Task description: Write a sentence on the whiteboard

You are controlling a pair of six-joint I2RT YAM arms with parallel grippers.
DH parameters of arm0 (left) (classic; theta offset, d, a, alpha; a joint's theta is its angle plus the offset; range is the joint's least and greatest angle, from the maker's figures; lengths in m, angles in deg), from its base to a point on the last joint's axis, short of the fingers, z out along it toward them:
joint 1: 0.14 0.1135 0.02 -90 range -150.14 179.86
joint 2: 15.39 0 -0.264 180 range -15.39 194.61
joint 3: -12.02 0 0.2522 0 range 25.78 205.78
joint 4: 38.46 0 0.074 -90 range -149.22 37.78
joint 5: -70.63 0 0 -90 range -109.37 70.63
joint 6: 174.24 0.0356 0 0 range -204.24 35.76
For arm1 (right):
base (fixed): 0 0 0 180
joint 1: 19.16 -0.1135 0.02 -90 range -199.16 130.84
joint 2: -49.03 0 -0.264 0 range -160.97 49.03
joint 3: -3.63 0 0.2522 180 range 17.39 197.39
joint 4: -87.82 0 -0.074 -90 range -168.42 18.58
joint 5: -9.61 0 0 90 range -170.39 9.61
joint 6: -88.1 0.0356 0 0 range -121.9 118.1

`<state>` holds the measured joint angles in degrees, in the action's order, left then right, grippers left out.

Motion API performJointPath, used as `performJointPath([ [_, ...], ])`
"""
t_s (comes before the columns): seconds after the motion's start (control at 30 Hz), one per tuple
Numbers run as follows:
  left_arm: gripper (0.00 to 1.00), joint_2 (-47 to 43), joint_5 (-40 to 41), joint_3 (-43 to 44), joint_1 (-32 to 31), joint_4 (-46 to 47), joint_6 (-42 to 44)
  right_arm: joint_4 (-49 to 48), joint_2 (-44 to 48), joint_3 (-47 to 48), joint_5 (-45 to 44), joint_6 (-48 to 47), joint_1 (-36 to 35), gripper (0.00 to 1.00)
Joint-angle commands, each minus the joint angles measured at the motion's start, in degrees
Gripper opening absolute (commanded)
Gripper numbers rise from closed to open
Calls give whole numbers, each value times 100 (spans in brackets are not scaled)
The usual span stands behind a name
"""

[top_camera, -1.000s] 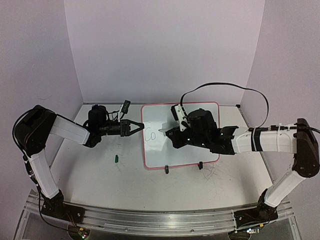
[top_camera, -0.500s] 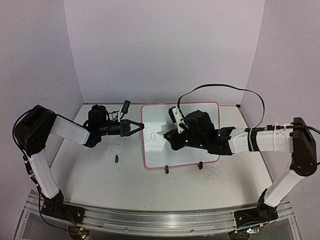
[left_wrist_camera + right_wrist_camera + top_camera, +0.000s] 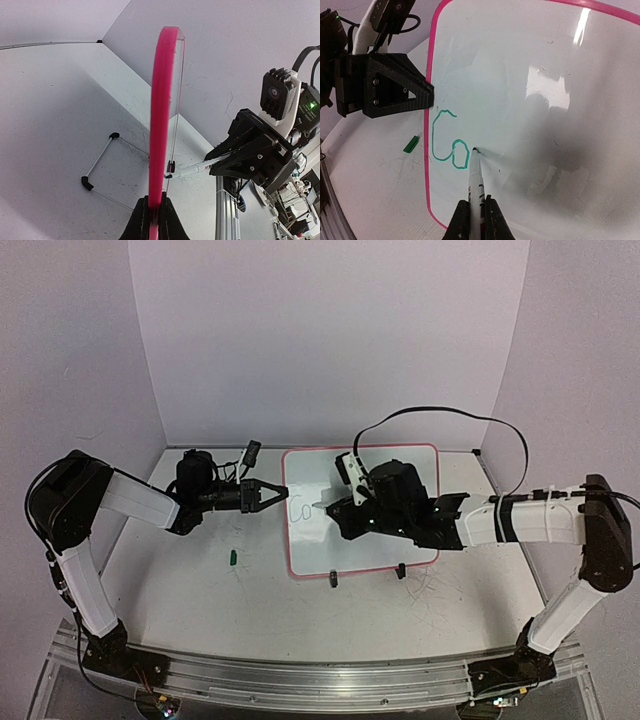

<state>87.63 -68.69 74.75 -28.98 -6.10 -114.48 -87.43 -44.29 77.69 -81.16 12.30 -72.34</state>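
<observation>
The whiteboard (image 3: 320, 550) with its pink frame stands tilted at mid table. My left gripper (image 3: 281, 492) is shut on the frame's left edge (image 3: 162, 100), with the jaws pinching the pink rim (image 3: 154, 200). My right gripper (image 3: 475, 202) is shut on a white marker (image 3: 476, 175). The marker's dark tip touches the board just right of the green letters "Co" (image 3: 447, 142), the only part of the sentence that shows. From above, the letters (image 3: 298, 507) sit near the board's left edge, with the right gripper (image 3: 335, 508) over the board's middle.
A small green marker cap (image 3: 231, 558) lies on the table left of the board. The thin wire stand (image 3: 97, 162) reaches out behind the board, and two black clips (image 3: 333, 580) hold its lower edge. Walls enclose the back and sides.
The right arm has shifted slightly left, and the marker tip stays close to the "o". The left arm and the board have not moved.
</observation>
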Motion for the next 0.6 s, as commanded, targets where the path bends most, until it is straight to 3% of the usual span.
performJointPath([
  [0.0, 0, -204, -207, 33, -106, 105, -33, -108, -51, 225, -222, -4, -6, 0],
  [0.57, 0, -212, -211, 36, -104, 105, -41, 93, 40, -54, -155, 106, -84, 0],
])
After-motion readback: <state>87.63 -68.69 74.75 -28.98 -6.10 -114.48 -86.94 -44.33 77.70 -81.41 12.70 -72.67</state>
